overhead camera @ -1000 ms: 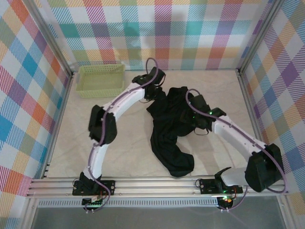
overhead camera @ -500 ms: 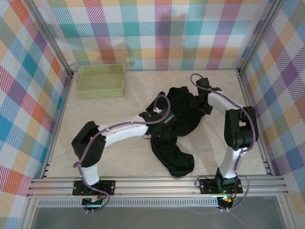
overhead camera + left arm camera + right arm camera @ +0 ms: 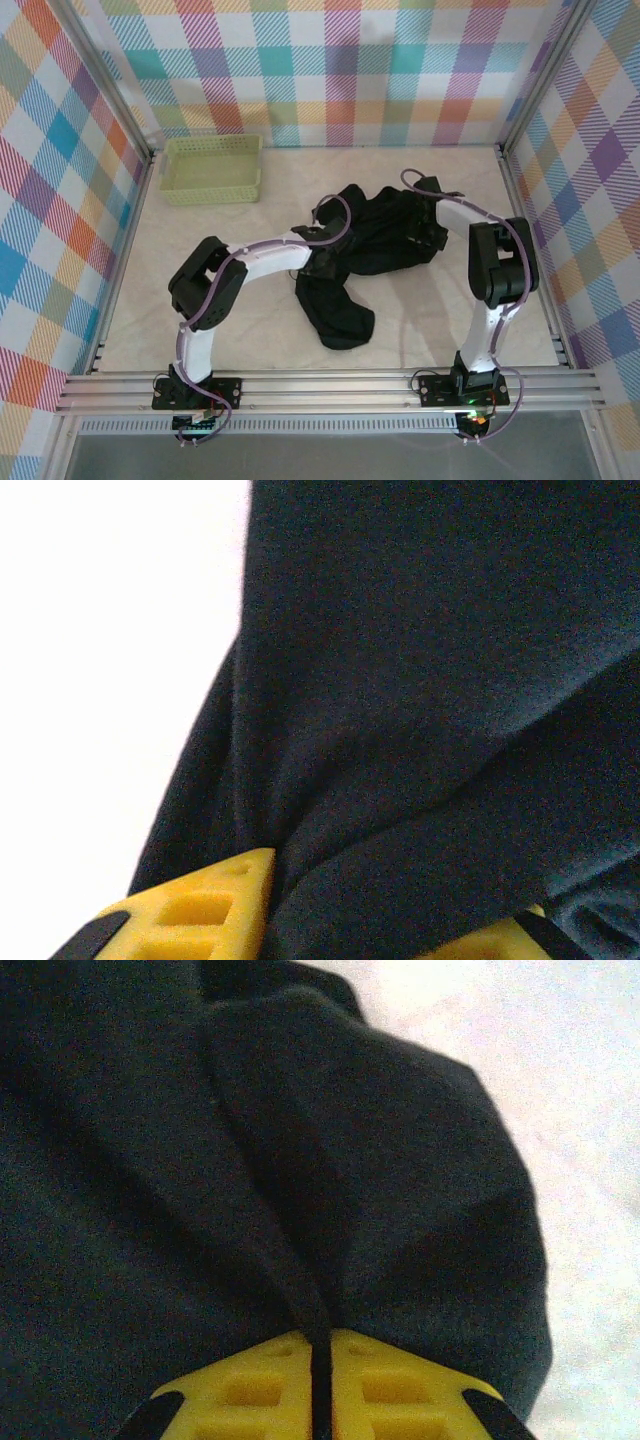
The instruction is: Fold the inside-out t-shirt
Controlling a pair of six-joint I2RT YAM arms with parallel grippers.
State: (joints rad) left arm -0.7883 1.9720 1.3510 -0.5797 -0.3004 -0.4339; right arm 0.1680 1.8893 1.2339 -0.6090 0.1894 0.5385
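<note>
The t-shirt is plain black, soft cloth, not folded at all, just a crumpled heap w/ lots of creases. It lies on the table, a bit right of centre and approx. mid-depth. The main bulk spreads sideways. One long lobe trails off its left end toward the near edge and ends in a rounded lump. Seen close from the left wrist, the t-shirt is gathered into tight folds. From the right wrist, the t-shirt has a deep crease down it.

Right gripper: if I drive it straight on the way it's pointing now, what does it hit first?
The black soft cloth t-shirt: its folds lie right against the right gripper, apparently pinched in its shut fingers.
</note>
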